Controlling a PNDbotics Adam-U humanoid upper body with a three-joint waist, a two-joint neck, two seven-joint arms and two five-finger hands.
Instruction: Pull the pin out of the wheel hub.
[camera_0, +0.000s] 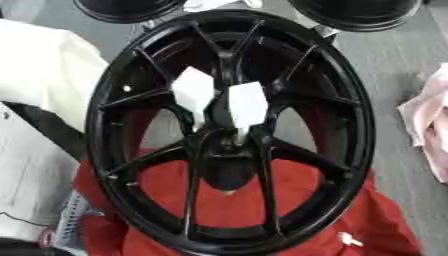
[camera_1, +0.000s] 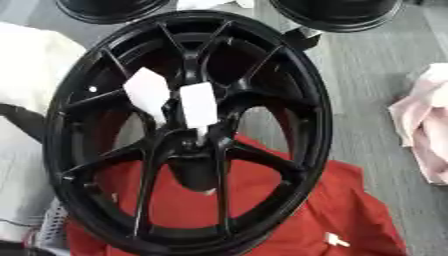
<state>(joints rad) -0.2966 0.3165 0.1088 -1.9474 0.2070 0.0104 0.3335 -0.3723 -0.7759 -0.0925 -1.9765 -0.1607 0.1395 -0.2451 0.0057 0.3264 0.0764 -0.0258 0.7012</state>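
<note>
Black alloy wheel hub (camera_0: 229, 131): multi-spoke rim, fills the middle of the view, lying partly over a red cloth (camera_0: 306, 200). Two white tags or pins (camera_0: 248, 104) stand at the hub's centre, side by side, just above the central boss; which is the pin cannot be told. Pink cloth (camera_0: 429, 125) well to the hub's right; white fabric (camera_0: 35, 75) to its left. Two further black rims (camera_1: 337, 12) beyond the hub. Neither robot hand shows, so the state of the fingers cannot be told. Judged progress: extraction not yet begun; reach, grasp and pull remain.
</note>
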